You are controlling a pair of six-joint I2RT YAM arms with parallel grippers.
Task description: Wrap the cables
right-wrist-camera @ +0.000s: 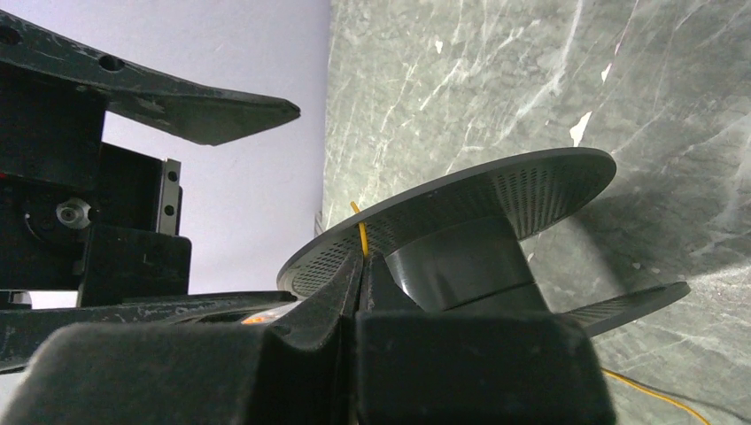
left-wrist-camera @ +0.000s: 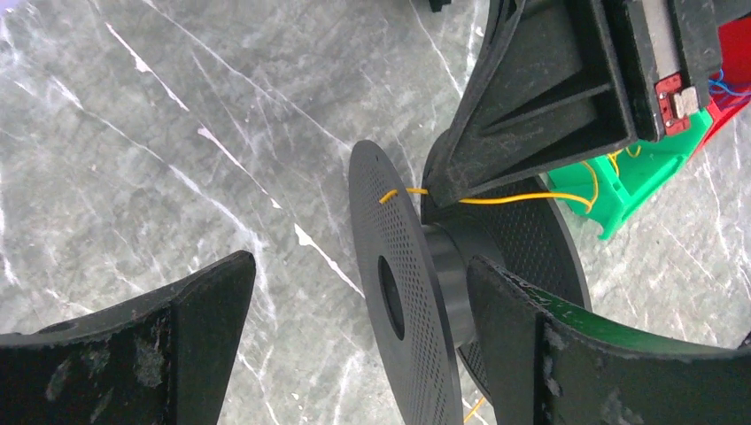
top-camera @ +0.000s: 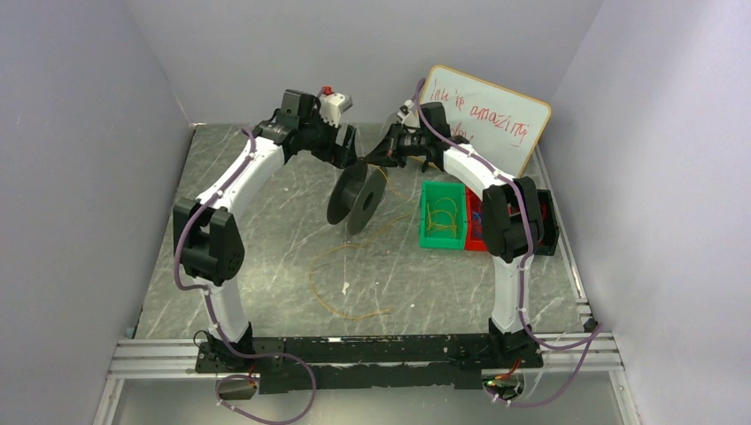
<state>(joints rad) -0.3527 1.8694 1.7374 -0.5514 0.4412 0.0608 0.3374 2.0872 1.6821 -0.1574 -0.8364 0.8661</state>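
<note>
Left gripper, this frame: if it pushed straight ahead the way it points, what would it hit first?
Most likely the black spool: in the left wrist view its perforated near flange stands between the fingers of the open left gripper. Depth is hard to judge, but nothing else shows ahead of it.

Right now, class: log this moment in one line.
left tool: open by spool | right tool: shut on cable at spool | cable: mostly loose on table

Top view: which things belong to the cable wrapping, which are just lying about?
In the job: cable, black spool, right gripper pinching the cable at the spool's rim, open left gripper.
Lying about: green bin, red bin, whiteboard.
</note>
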